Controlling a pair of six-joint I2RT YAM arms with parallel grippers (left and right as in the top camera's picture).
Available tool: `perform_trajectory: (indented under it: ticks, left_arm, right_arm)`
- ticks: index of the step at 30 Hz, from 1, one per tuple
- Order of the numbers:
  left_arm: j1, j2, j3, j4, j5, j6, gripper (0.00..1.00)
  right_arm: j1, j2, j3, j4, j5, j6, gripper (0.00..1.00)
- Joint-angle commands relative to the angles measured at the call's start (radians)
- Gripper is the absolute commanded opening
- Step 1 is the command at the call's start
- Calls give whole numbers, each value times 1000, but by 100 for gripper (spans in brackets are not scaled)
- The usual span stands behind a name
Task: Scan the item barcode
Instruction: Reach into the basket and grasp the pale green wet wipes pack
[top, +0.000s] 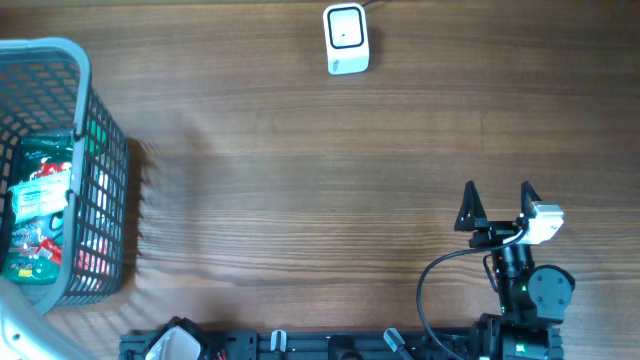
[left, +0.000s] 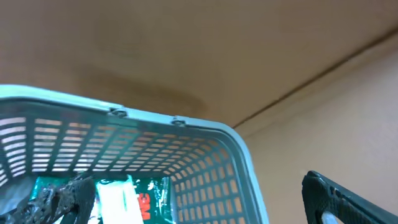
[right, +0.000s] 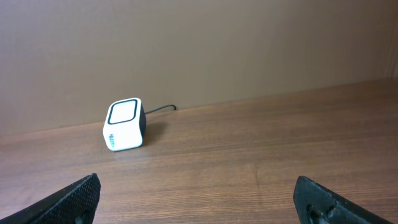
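Packet (top: 35, 210), green, lying inside grey basket (top: 100, 130) at tabletop (top: 300, 200) left edge, overhead; white scanner (top: 346, 38) at far edge; right gripper (top: 497, 195) spread, empty; left wrist: left gripper (left: 193, 186) spread, close to basket, packet in sight; right wrist: scanner ahead, well apart.

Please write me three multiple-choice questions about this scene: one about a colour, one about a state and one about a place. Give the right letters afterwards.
1. What colour is the scanner?
A. red
B. white
C. yellow

2. How does the right end effector stand?
A. shut on the scanner
B. shut, empty
C. open, empty

3. Where is the green packet?
A. in the basket
B. beside the scanner
C. in the right end effector

Answers:
1 B, its housing is white.
2 C, its fingers stand wide apart with nothing between them.
3 A, it lies inside the mesh walls.
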Motion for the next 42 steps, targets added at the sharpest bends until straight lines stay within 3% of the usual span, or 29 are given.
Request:
perform_trajectory:
  ticks: [1,6,13,24,32,37,42]
  left_arm:
    - [28,27,14,-2,-13,-43,100]
    - [53,95,14,2,-19,-43,100]
    - [52,294,14,-72,135,-43,100]
    - [-48,544,14,-105,115,-74,100]
    - [-121,662,13,-99,92,-185,100]
    - [-141,727,-19,-135,54,-317,100]
    - [-143,808,-66,-92,32,-316,100]
  right_arm:
    - [5,2,-1,6,13,-18,100]
    - [5,2,-1,6,13,-18,100]
    - [5,2,-1,6,13,-18,100]
    - [5,2,-1,6,13,-18,100]
    - [5,2,-1,6,13,-18,100]
    - [5,2,-1,6,13,-18,100]
    - [5,2,-1,6,13,-18,100]
